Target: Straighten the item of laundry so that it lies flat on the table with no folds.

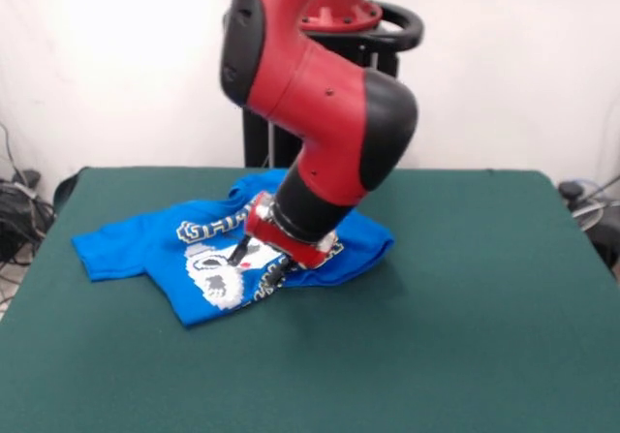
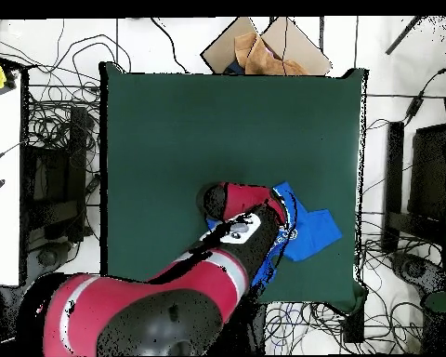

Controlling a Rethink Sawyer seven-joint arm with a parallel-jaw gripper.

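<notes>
Because the shirt [image 1: 218,249] is still bunched, the claw [image 1: 254,259] is pressed down onto its printed middle from the back, apparently to drag it flat; whether cloth is pinched cannot be told. The shirt is seen crumpled at the counter [image 1: 436,336] rear. From overhead, only a blue part [image 2: 310,228] is shown beside the arm.

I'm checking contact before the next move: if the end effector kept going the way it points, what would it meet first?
The end effector points down at the blue T-shirt, so it would likely meet the printed front first, then the table. It may already touch; depth is unclear.
</notes>
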